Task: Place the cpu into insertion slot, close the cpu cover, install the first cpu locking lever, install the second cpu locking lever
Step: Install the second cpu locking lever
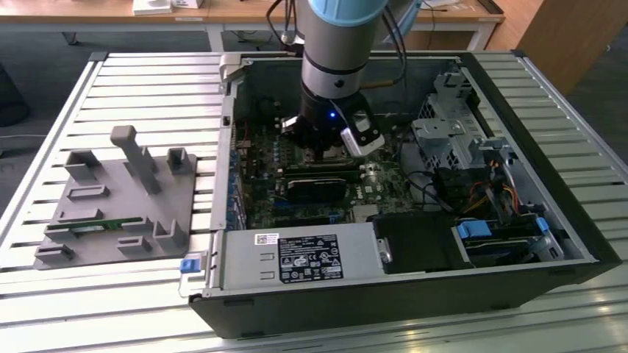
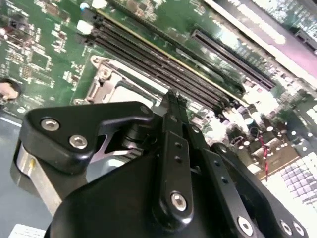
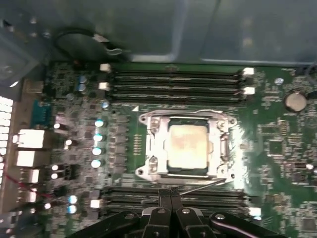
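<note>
Slatted metal table (image 1: 137, 88) carries an open computer case (image 1: 412, 294) lying on its side, with a grey fixture plate (image 1: 118, 206) beside it toward the exterior view's left. Nearest the camera in that view sits the power supply (image 1: 299, 257) with its label, and behind it a long black card (image 1: 319, 184) lies across the green motherboard (image 1: 260, 198). Past the card, the arm (image 1: 339, 51) reaches straight down into the case, its gripper (image 1: 329, 151) low over the board.

In the first wrist view the gripper (image 3: 171, 196) has its two fingertips pressed together with no gap between them and nothing held, hovering just beside the edge of the insertion slot (image 3: 143, 119), over the memory slots (image 3: 173, 79). The cpu (image 3: 188, 144) sits seated in the slot, its pale top showing through the window of the cpu cover (image 3: 156, 144), which lies flat down over it. A thin locking lever (image 3: 200, 184) runs along the socket's edge nearest the fingertips.

In the second wrist view the narrow fingers (image 2: 173, 124) stand just above the socket's silver frame (image 2: 106, 82).
</note>
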You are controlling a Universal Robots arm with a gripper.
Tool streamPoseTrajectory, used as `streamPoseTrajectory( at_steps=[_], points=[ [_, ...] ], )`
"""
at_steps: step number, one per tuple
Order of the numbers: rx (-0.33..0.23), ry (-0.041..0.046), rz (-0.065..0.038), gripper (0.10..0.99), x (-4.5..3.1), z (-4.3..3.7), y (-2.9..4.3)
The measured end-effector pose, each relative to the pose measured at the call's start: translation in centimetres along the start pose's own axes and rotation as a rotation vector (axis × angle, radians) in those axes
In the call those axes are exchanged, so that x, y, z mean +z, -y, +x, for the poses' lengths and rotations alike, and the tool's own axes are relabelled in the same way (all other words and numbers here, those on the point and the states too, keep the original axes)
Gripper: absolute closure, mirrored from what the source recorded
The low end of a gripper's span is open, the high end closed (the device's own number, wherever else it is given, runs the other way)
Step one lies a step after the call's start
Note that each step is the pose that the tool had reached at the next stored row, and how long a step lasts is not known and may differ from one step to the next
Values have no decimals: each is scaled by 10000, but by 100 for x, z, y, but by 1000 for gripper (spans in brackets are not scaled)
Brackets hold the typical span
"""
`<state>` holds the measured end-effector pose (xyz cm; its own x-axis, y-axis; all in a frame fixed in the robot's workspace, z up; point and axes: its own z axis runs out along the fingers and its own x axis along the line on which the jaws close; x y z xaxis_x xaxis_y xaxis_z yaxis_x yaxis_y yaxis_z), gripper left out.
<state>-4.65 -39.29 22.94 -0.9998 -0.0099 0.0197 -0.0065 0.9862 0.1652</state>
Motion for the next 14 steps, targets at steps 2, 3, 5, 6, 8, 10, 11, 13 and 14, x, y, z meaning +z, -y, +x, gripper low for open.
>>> streamPoseTrajectory(
  at_steps=[2,3,5,6,8,10,11,13,14],
  points=[
    [-2,-1,-47,980,12,3,26],
    [-3,-1,-108,980,14,3,40],
    [-6,0,-289,980,15,3,61],
    [-7,0,-375,980,15,6,64],
    [-8,1,-476,980,22,20,71],
    [-11,2,-496,980,44,39,81],
    [-11,2,-507,980,56,50,84],
    [-11,1,-527,980,82,70,89],
    [-11,2,-533,980,97,78,91]
  ],
)
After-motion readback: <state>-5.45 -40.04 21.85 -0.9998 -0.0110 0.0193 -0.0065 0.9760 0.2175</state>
